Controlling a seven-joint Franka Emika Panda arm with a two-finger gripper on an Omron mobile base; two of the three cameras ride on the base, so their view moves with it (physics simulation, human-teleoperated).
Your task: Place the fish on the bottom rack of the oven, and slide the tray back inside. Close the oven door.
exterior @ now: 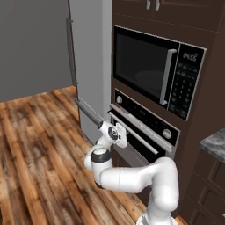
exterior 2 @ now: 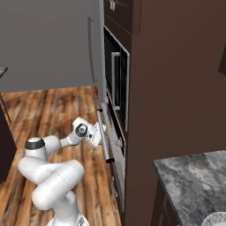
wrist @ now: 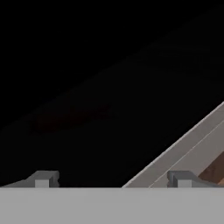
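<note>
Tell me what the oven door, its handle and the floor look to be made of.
Oven door: glossy black, probably glass over metal; the hand view shows a dark smooth panel. Handle: brushed silver metal by its look, a pale matte bar. Floor: wood planks, with brown grain and board seams. All rendered, so this is only appearance.

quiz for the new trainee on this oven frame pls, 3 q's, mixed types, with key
1. True or false: the tool has its fingers spread wide.
2. What does the tool sit closest to? A) the oven door and its bar handle B) the microwave C) the stone counter
3. Fill in: in the hand view, the grey strip runs diagonally along the edge of a ____ panel.

Key: 1 true; 2 A; 3 black
</note>
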